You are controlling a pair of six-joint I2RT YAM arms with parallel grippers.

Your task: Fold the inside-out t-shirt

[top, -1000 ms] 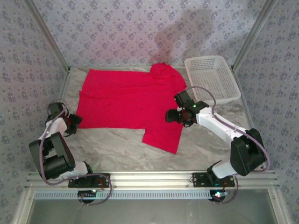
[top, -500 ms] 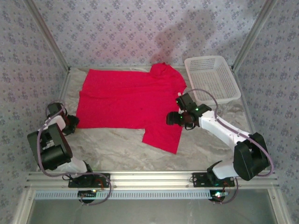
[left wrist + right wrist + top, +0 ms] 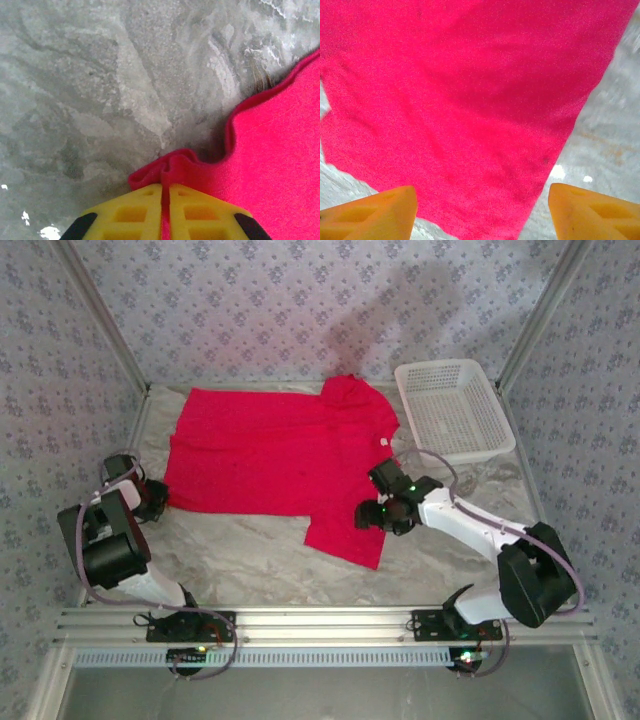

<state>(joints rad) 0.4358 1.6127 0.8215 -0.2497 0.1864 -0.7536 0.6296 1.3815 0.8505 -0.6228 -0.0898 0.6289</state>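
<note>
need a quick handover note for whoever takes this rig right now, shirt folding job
Left gripper: jaws shut on the left edge of the t-shirt, with the cloth bunched up at the tips.
Right gripper: jaws open and holding nothing, over the flap of the t-shirt nearest the arms.
Things: the t-shirt lies spread mostly flat on the table. The basket is at the far right.
Done: one edge is pinched, and no finished fold shows.
Left: probably close the right jaws on the flap, then do all the folds.
</note>
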